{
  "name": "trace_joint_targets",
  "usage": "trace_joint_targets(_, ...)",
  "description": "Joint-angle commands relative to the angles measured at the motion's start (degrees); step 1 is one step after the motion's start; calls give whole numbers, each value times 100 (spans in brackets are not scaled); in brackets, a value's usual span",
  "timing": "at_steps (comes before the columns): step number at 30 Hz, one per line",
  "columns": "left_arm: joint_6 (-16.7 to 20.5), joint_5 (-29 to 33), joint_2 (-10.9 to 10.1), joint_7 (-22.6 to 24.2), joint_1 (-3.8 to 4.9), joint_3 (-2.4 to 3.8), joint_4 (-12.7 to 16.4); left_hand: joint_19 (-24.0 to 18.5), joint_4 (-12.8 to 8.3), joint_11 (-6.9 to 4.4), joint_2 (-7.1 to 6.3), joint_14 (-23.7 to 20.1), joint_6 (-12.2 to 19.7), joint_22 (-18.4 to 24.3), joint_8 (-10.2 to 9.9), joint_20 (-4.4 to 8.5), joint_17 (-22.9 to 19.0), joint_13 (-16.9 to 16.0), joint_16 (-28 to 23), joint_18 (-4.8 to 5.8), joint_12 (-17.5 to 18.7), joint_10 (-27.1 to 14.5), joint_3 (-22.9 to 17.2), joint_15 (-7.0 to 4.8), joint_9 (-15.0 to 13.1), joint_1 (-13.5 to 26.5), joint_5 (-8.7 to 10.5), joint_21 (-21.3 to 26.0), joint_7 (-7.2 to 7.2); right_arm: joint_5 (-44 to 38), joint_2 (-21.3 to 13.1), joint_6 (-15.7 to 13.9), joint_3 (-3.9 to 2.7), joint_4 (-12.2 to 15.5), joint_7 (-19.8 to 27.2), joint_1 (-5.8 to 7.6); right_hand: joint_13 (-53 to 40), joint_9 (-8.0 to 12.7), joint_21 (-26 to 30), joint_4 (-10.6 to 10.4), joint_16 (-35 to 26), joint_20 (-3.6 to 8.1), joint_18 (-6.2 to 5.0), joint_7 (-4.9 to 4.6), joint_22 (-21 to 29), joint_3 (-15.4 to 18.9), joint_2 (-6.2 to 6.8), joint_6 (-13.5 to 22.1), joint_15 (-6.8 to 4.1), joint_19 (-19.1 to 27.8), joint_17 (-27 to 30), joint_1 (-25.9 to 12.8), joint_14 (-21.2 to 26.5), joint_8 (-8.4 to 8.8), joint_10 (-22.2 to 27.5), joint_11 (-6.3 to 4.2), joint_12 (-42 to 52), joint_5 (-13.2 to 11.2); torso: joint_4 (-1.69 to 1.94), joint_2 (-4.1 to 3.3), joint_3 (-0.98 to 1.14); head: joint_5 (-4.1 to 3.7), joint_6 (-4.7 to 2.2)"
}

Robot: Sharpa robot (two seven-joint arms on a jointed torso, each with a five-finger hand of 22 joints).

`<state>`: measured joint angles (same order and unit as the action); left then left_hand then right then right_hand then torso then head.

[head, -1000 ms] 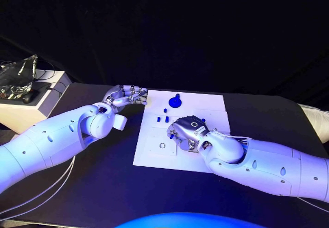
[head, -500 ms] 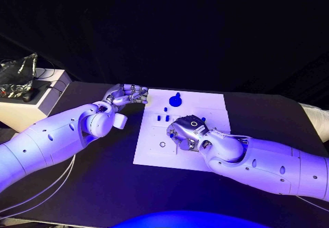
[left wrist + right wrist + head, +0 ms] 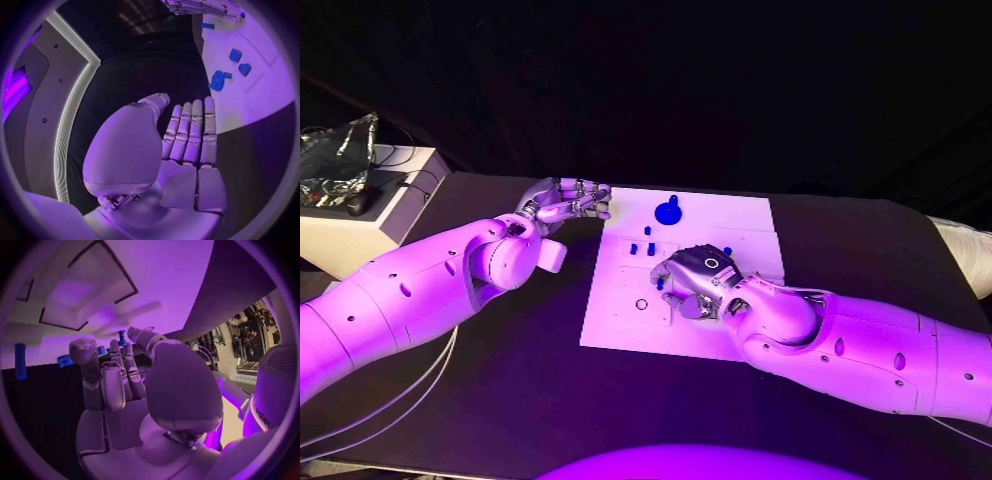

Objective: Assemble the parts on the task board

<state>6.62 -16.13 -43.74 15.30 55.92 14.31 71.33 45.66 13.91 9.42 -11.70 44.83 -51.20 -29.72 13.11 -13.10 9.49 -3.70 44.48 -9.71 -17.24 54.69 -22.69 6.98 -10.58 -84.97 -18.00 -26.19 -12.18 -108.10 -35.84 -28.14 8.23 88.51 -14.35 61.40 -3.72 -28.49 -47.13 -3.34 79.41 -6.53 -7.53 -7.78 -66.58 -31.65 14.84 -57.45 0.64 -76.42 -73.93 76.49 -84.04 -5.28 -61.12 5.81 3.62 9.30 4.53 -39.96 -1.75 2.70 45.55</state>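
The white task board (image 3: pixel 733 215) lies mid-table. On it a large blue part (image 3: pixel 668 212) stands near the far edge, with small blue parts (image 3: pixel 643 249) below it and a dark ring (image 3: pixel 642 305) nearer me. My right hand (image 3: pixel 698 282) hovers low over the board's middle. In the right wrist view a small blue peg (image 3: pixel 120 334) stands up between its thumb and fingertips, apparently pinched. My left hand (image 3: pixel 568 200) stays beside the board's far left corner. Its fingers (image 3: pixel 190 130) are stretched out straight and hold nothing. The left wrist view shows the board (image 3: pixel 269 95) with blue parts (image 3: pixel 219 80).
A white box (image 3: pixel 365 225) with cables and a crinkled foil bag (image 3: pixel 336 160) stands at the table's far left. Dark bare table (image 3: pixel 516 380) spreads before and beside the board. Recessed outlines (image 3: pixel 81 285) mark the board near my right hand.
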Motion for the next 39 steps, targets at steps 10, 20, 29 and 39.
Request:
trace_joint_targets(10, -86, 13, 7, 34, -7, 3, -10, -5, -30, 35, -24, -17, 20, 15, 23, -27, 12, -9, -28, -40, 38, -40, 2, 46, 7, 40, 36, 35, -40, 477, -236, -1012, -37, 229, 33, 6, -12, 152, 326, -188, -87, -16, -58, 55, 176, 591, -72, 189, 53, 77, 194, 252, -219, 147, 219, 36, 142, 12, 2, 4, 1, -39, -46)
trace_joint_targets(20, -84, 13, 9, 37, -16, 3, -22, -5, -36, 35, -19, -20, 17, 19, 27, -28, 14, -10, -31, -41, 40, -41, -1, 47, 6, 35, 35, 41, -38, 1258, -463, -943, -87, 391, 224, 75, -21, 211, 135, -289, -51, 29, -24, -22, 62, 512, -125, 127, -4, -43, 205, 415, -223, 89, -71, -32, 363, 112, -2, 0, 1, -54, -54)
trace_joint_targets(29, -81, 13, 7, 34, -18, 3, -23, -5, -36, 35, -19, -20, 17, 19, 27, -28, 14, -10, -31, -41, 40, -41, -1, 47, 6, 35, 35, 41, -38, 1363, -470, -924, -91, 401, 210, 84, -22, 187, -327, -250, 118, 109, 51, -48, -239, -63, -117, -212, -82, -217, 29, 557, -279, -54, -578, -116, 468, 102, 12, -3, -7, -62, -50)
trace_joint_targets(39, -73, 13, -6, 34, -18, 3, -18, -4, -42, 35, -13, -21, 14, 23, 32, -29, 17, -11, -34, -41, 41, -41, -4, 47, 6, 28, 35, 48, -37, 1210, -465, -613, -91, 369, 95, 85, -20, 163, -423, -158, 162, 125, 67, -64, -341, -263, -30, -311, -85, -227, 10, 521, -282, -100, -746, -120, 383, 96, 10, 1, -11, -53, -31)
